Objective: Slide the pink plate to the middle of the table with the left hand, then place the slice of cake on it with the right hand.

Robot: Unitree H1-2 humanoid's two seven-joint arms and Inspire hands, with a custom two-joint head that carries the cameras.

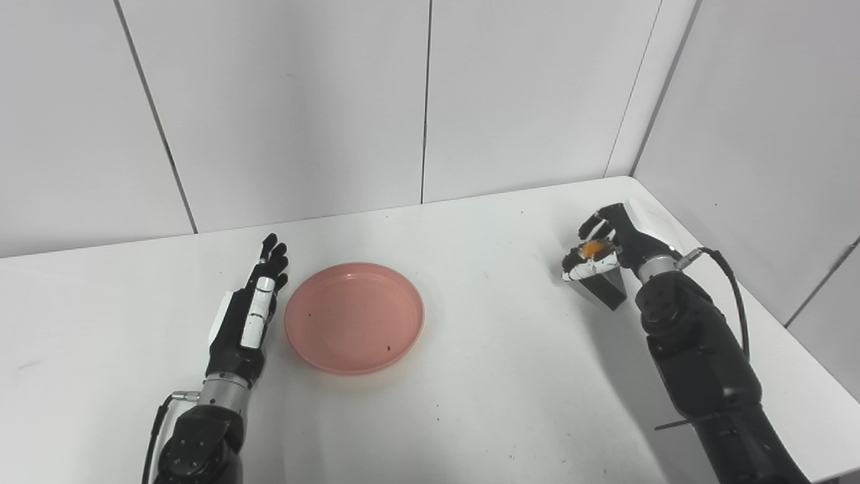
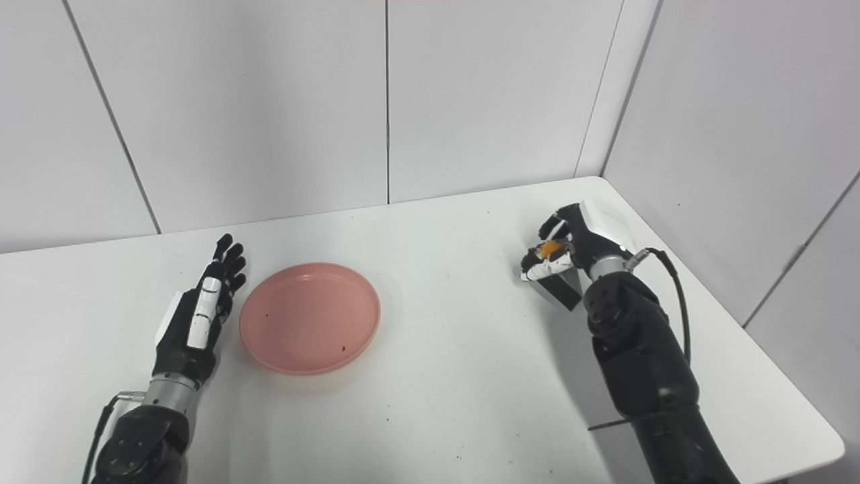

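The pink plate (image 1: 354, 317) lies flat on the white table (image 1: 470, 376), a little left of the middle. My left hand (image 1: 254, 309) is open with fingers straight, its edge close beside the plate's left rim; contact cannot be told. My right hand (image 1: 608, 245) is at the far right, fingers curled around the slice of cake (image 1: 594, 263), a dark wedge with white icing and an orange topping. The slice's tip touches or nearly touches the table. The same scene shows in the right eye view, with the plate (image 2: 310, 317) and the slice of cake (image 2: 551, 263).
White wall panels (image 1: 430, 101) close the back and right of the table. The table's right edge (image 1: 772, 316) runs just beside my right arm. A cable loops from my right wrist (image 1: 729, 282).
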